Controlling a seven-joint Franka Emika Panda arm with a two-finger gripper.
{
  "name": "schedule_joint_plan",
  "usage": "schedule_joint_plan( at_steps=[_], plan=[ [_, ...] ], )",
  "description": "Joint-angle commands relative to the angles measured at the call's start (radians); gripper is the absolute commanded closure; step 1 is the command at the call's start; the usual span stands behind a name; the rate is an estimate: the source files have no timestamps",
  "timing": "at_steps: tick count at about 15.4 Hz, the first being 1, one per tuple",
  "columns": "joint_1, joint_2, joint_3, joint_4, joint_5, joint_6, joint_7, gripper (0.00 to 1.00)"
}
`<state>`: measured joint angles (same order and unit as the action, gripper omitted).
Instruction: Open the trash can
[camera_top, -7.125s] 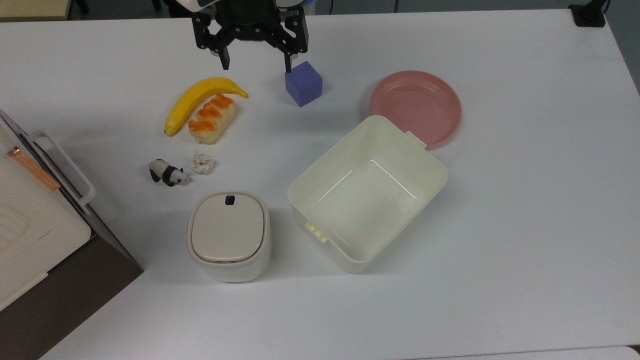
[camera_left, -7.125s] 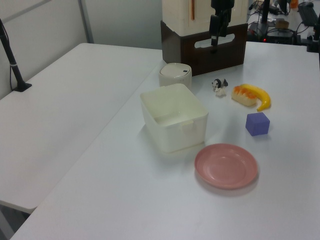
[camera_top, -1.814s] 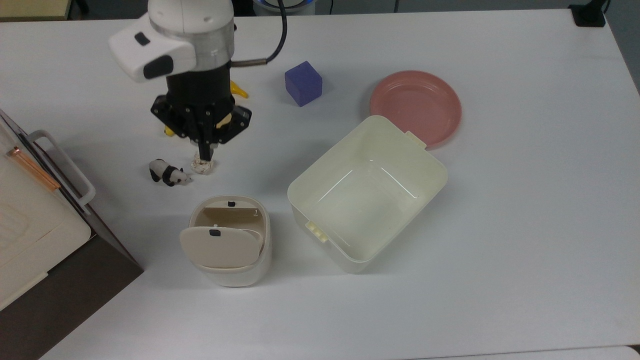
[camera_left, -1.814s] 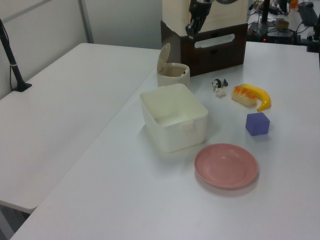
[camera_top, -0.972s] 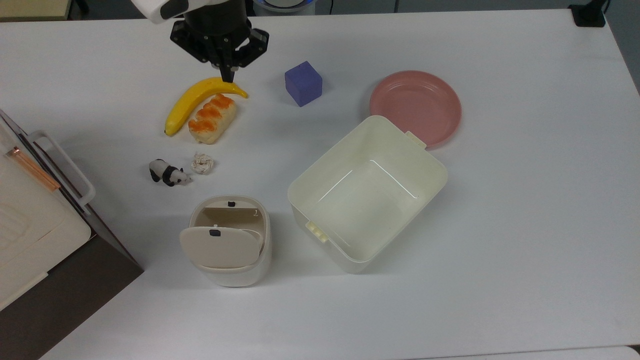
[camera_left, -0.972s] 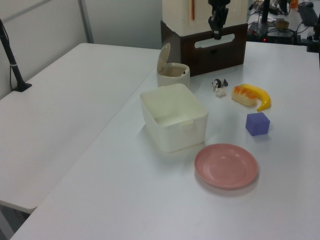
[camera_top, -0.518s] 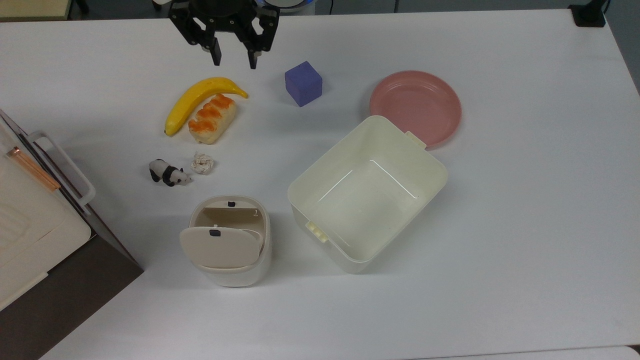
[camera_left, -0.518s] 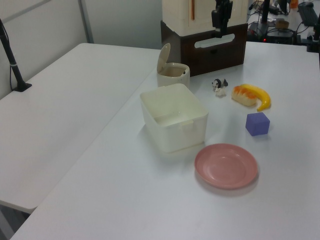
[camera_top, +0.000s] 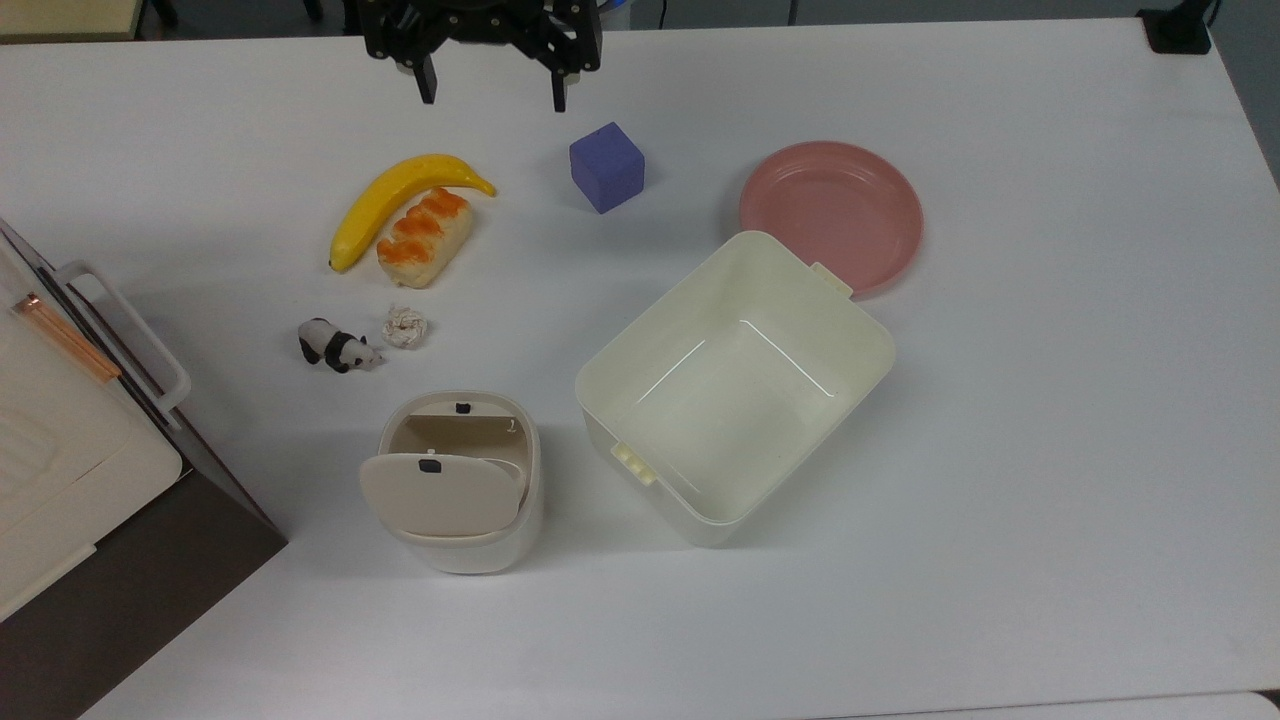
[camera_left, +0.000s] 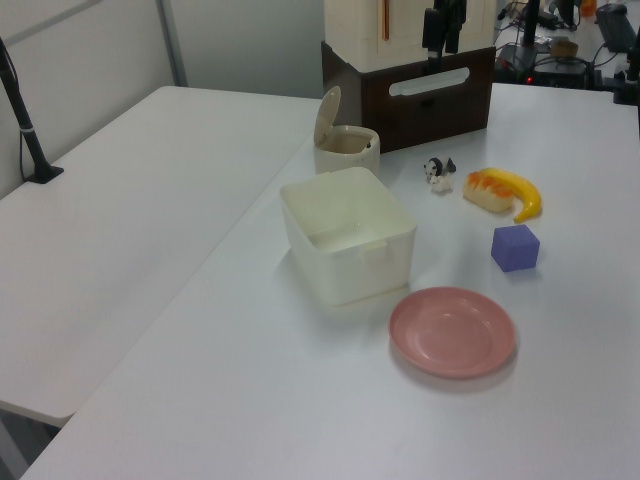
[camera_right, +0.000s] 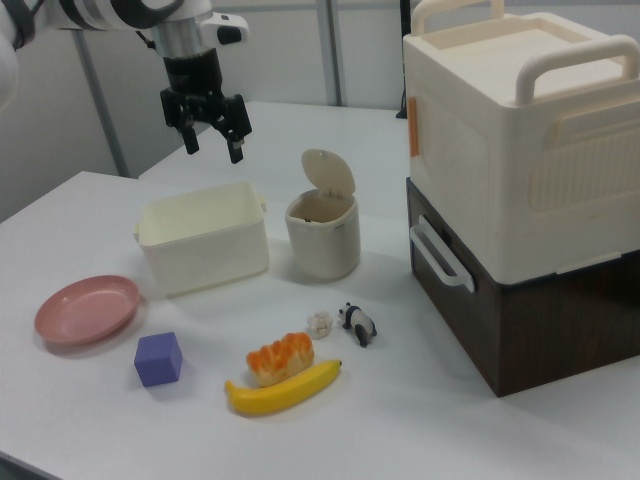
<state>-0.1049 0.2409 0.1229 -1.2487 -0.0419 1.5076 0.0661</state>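
The trash can (camera_top: 470, 548) is a small cream bin at the top view's lower left. Its flat lid (camera_top: 440, 495) is swung up on its hinge, and the inside is exposed. A small black button (camera_top: 461, 407) sits at the far rim. The raised lid (camera_right: 328, 172) stands above the bin (camera_right: 322, 240) in the right view, and the same bin (camera_left: 347, 152) shows in the left view. My gripper (camera_top: 493, 92) hangs open and empty high over the table's far edge, well away from the bin; it also shows as gripper (camera_right: 214, 146) and gripper (camera_left: 443, 42).
A larger lidless pale-yellow tub (camera_top: 735, 400) stands right of the bin, a pink plate (camera_top: 830, 205) behind it. A purple cube (camera_top: 607, 167), banana (camera_top: 400, 198), bread (camera_top: 425, 235), toy panda (camera_top: 335, 347) and paper wad (camera_top: 405, 326) lie nearby. Stacked boxes (camera_top: 60, 450) fill the top view's left edge.
The lid, shut in the earliest frames, stands open. Over the last second my gripper has drawn back toward the top view's top edge and kept its fingers wide open.
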Motion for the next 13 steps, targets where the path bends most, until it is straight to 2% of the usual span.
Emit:
schedule_joint_plan(
  at_steps=[1, 4, 13],
  plan=[
    [0.008, -0.052, -0.009, -0.06, 0.052, 0.013, 0.02, 0.0],
    [0.007, -0.051, -0.011, -0.06, 0.074, 0.014, 0.026, 0.0],
    [0.007, -0.051, -0.011, -0.06, 0.066, 0.046, 0.029, 0.0]
  ],
)
